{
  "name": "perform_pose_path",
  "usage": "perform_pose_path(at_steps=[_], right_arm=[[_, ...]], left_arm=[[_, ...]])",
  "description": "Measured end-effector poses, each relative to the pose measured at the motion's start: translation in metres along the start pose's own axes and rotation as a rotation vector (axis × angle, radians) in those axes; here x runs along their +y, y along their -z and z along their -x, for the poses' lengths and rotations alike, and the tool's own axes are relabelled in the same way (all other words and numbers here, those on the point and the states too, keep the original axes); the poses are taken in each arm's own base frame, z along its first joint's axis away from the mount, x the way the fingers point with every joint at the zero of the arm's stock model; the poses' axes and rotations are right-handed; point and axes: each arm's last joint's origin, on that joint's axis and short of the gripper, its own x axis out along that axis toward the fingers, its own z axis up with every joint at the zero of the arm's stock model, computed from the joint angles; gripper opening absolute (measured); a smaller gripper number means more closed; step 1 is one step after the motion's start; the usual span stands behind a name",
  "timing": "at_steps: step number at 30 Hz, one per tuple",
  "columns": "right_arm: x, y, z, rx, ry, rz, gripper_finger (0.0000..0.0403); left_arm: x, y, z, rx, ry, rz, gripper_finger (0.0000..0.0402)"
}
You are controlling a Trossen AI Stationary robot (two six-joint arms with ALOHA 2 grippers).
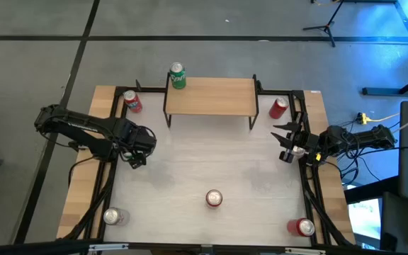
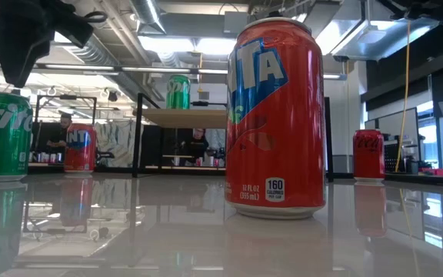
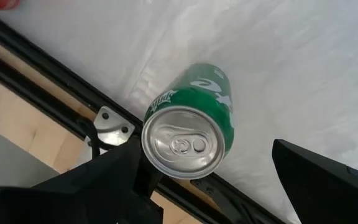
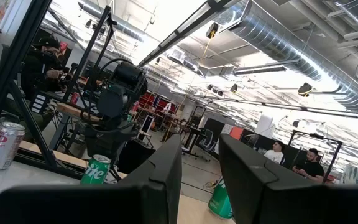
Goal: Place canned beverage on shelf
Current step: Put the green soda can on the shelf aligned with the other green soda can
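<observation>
Shelf (image 1: 211,95) stands at twelve o'clock on the worktop (image 1: 211,166), a green can (image 1: 178,76) on its left end. Left gripper (image 1: 139,149), at nine o'clock, hangs spread; right gripper (image 1: 286,142), at three o'clock, only partly open and empty.

Bright, even overhead light fills the room; ceiling strip fixtures (image 2: 183,46) glare white in the low view. The glossy tabletop (image 2: 168,231) mirrors the orange Fanta can (image 2: 275,115) and the lamps. The right wrist's dark fingers (image 4: 160,186) loom blurred and silhouetted, the room beyond them sharp. Blue light tints the floor (image 1: 374,42) past the right arm.
</observation>
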Motion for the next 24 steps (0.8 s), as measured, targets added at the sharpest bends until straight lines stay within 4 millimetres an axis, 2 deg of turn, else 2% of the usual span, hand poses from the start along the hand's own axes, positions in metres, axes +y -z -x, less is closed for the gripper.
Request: perform_pose_path(at_steps=[8, 16, 24], right_arm=[[0.000, 0.000, 0.000, 0.000, 0.000, 0.001, 0.0105], [0.001, 0.001, -0.001, 0.003, -0.002, 0.002, 0.0105], [0.003, 0.002, -0.004, 0.009, -0.006, 0.005, 0.0105]], left_arm=[[0.000, 0.001, -0.004, 0.016, -0.006, 0.063, 0.0355], [0.002, 0.003, -0.031, 0.075, -0.049, 0.069, 0.0355], [-0.001, -0.003, -0.050, 0.081, 0.028, 0.047, 0.0355]])
